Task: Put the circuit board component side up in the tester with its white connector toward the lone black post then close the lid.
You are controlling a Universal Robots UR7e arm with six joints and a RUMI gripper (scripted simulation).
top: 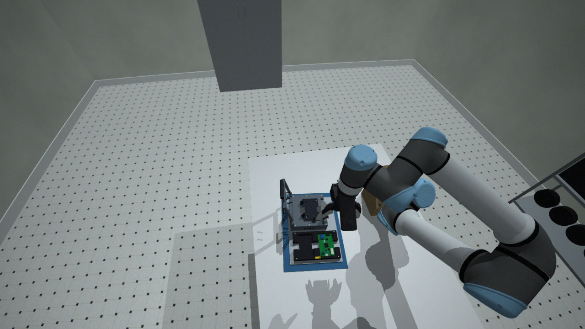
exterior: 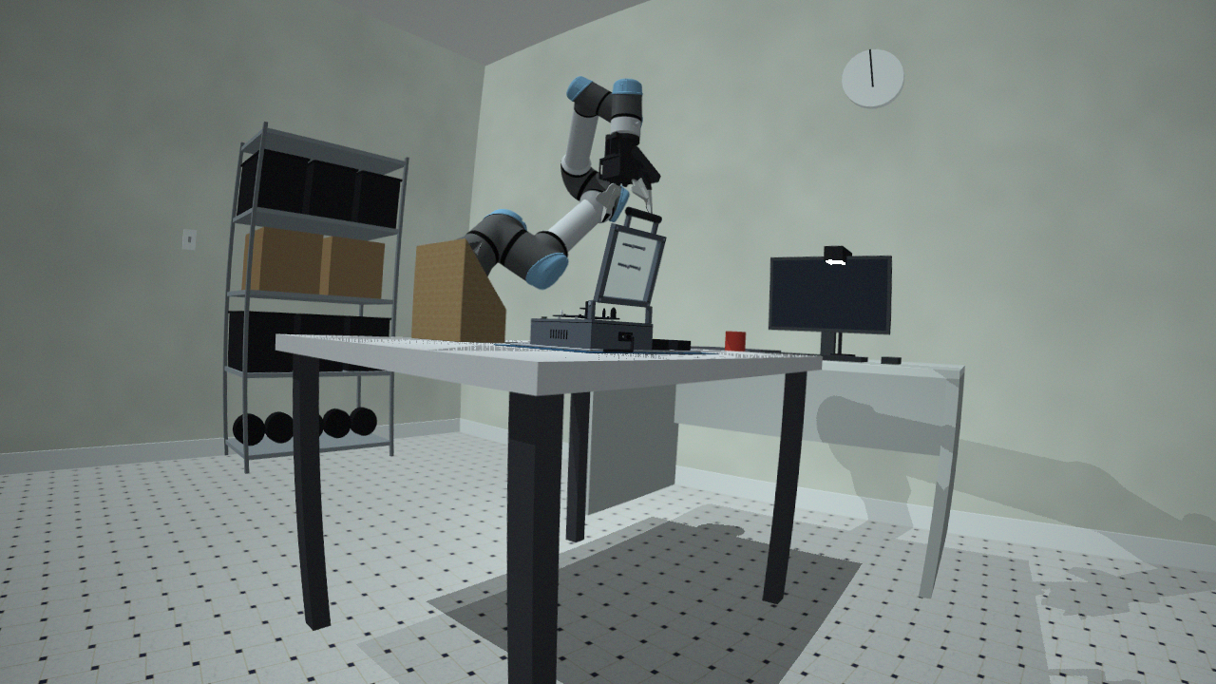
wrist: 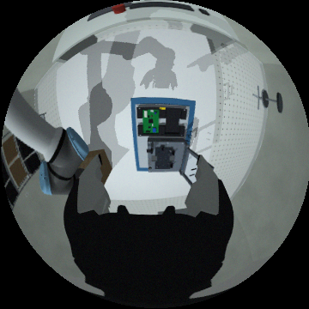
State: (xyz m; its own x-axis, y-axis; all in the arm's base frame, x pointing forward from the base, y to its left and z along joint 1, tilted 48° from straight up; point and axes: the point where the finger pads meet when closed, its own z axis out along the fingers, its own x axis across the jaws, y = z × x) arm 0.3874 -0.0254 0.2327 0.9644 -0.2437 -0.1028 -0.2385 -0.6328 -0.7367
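Observation:
The green circuit board (top: 325, 246) lies in the black tray (top: 316, 246) on the blue mat; it also shows in the wrist view (wrist: 151, 120). The grey tester (top: 304, 211) stands just behind the tray, its nest showing no board. Its lid (exterior: 629, 263) stands open, nearly upright, with the handle on top. My gripper (exterior: 639, 185) is open and empty, high above the tester's right side, near the lid's handle. In the wrist view the fingers frame the tester (wrist: 165, 155) far below.
A brown cardboard box (exterior: 450, 293) stands on the table behind my arm. A red cup (exterior: 733, 339) and a monitor (exterior: 828, 294) are on the far desk. A shelf rack (exterior: 310, 289) stands by the wall.

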